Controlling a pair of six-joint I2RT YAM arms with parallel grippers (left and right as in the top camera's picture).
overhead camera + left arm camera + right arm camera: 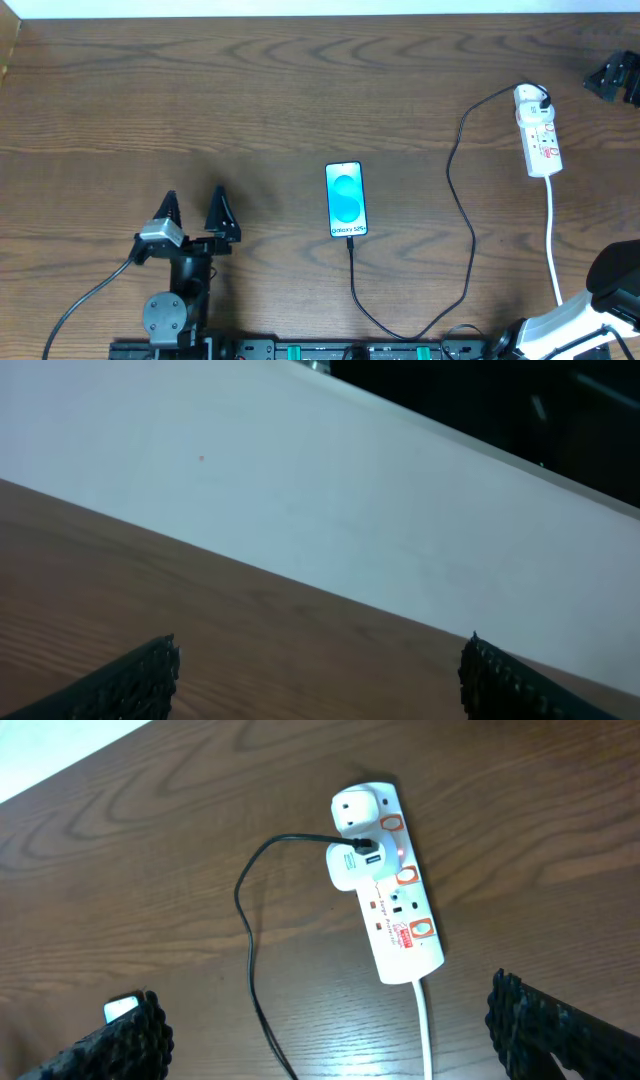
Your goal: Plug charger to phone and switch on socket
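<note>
The phone (346, 200) lies face up mid-table with its screen lit. Only its corner shows in the right wrist view (120, 1009). The black charger cable (469, 240) runs from the phone's near end, loops along the front edge and rises to the white socket strip (538, 130) at the far right. There it enters a white adapter (350, 868) plugged into the strip (392, 910). My left gripper (194, 196) is open and empty at the front left, also in its wrist view (320, 642). My right gripper (325, 992) is open and empty, raised to the right of the strip.
The strip's white cord (551, 235) runs toward the front right, where my right arm (615, 285) shows at the frame edge. My right gripper shows at the far right edge. A pale wall (330, 480) borders the table's far side.
</note>
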